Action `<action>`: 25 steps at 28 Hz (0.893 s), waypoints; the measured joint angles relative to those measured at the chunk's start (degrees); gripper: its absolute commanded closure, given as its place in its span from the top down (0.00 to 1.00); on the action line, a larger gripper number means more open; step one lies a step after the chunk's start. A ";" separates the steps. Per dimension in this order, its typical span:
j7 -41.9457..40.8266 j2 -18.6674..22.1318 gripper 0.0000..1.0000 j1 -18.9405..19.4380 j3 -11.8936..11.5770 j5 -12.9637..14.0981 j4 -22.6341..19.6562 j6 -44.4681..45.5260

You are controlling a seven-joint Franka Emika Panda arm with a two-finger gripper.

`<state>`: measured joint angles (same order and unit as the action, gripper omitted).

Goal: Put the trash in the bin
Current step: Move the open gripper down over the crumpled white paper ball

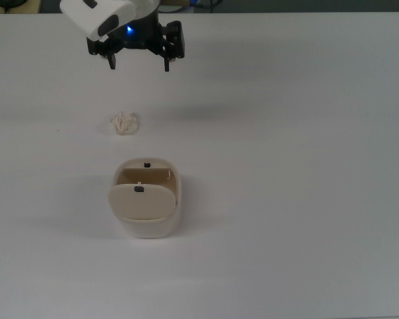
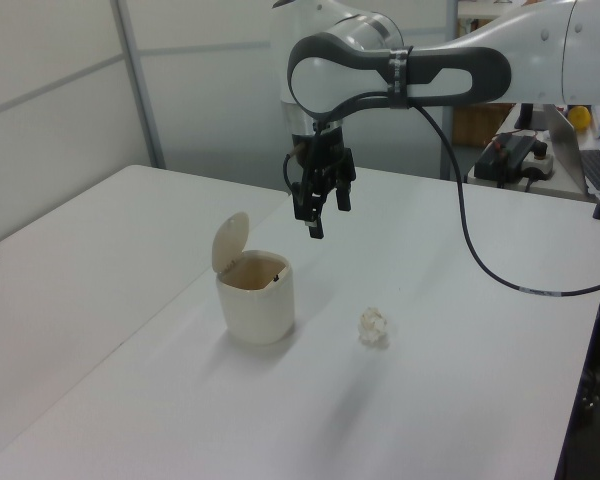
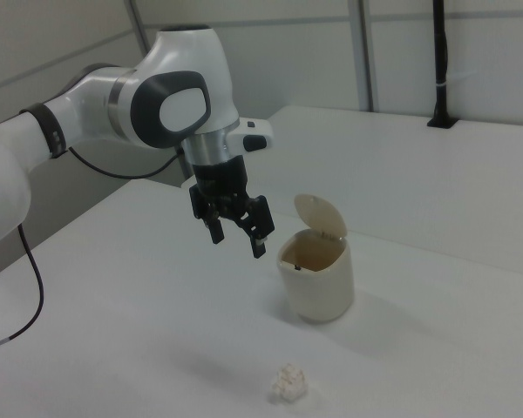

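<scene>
The white table (image 1: 306,166) is seen bare around the objects. The arm (image 2: 450,70) is held above it, wrist bent downward, and the gripper (image 1: 139,64) is hung in the air with fingers spread and nothing held. The bin (image 1: 146,199) stands upright (lid flipped up). The trash (image 1: 124,123) lies on the table between gripper and bin in the top view, apart from both.

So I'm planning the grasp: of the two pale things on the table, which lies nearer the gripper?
The trash, the small crumpled wad lying loose on the table. The bin, lid open, stands farther from the open gripper.
</scene>
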<state>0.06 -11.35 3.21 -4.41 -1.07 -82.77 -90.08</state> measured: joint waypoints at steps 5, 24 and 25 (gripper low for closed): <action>0.37 0.29 1.00 0.00 0.01 0.00 0.13 0.00; -6.72 -6.22 1.00 -2.07 -0.31 -0.27 -7.48 -5.74; -7.88 -6.32 1.00 -2.42 -0.31 -0.29 -8.16 -6.01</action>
<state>-7.81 -17.68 0.79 -4.73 -1.37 -90.93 -96.09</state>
